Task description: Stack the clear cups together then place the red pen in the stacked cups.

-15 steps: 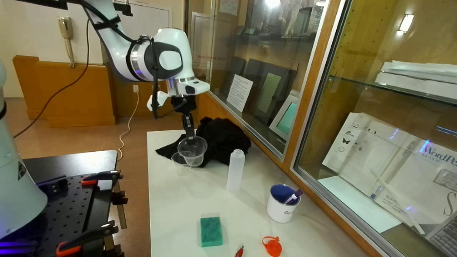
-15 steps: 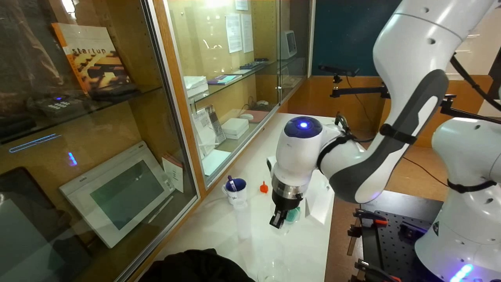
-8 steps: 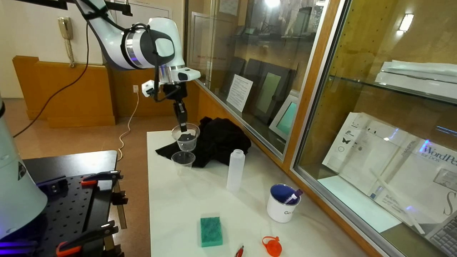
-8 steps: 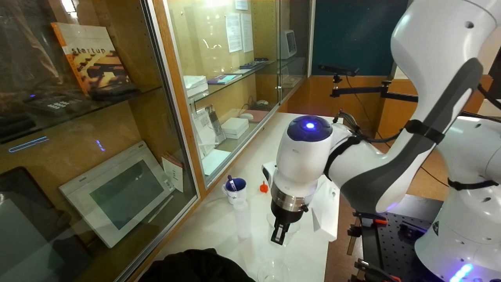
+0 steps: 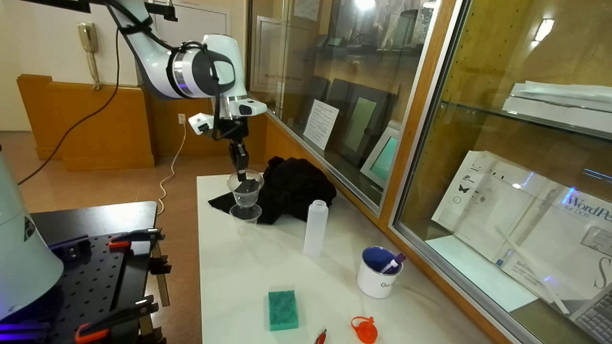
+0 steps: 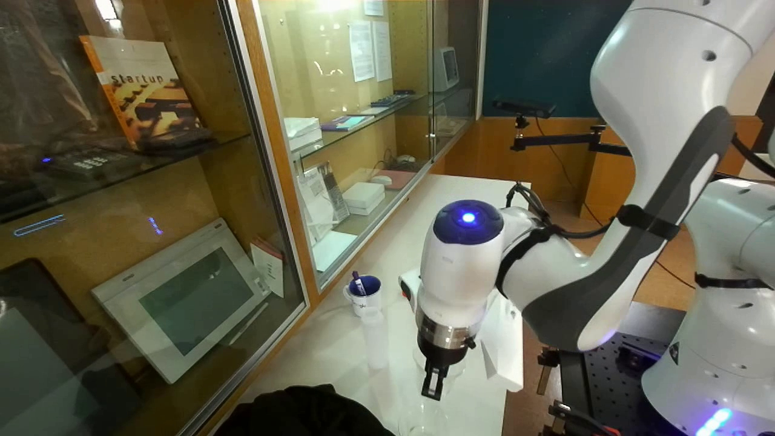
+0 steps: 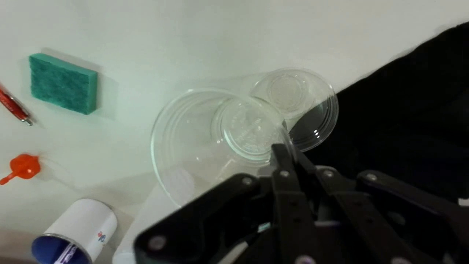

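Observation:
My gripper (image 5: 242, 177) is shut on the rim of a clear cup (image 5: 247, 193) and holds it upright in the air. In the wrist view, the fingertips (image 7: 292, 156) pinch this cup's wall (image 7: 190, 146). The other clear cup (image 5: 245, 219) stands on the table; in an exterior view the held cup's base appears right at its rim. In the wrist view the standing cup (image 7: 289, 95) shows partly behind the held cup and offset from it, so I cannot tell if they touch. The red pen (image 5: 321, 337) lies on the table, also in the wrist view (image 7: 14, 106).
A black cloth (image 5: 299, 186) lies beside the standing cup. A whitish bottle (image 5: 315, 229) stands nearby. A white mug with blue inside (image 5: 377, 282) holds a purple-capped marker. A green sponge (image 5: 282, 310) and an orange-red object (image 5: 366, 329) lie near the pen. A glass cabinet borders the table.
In an exterior view, the gripper with the held cup has moved left and up from beside the standing cup to above it, then come down a little. The standing cup has not moved.

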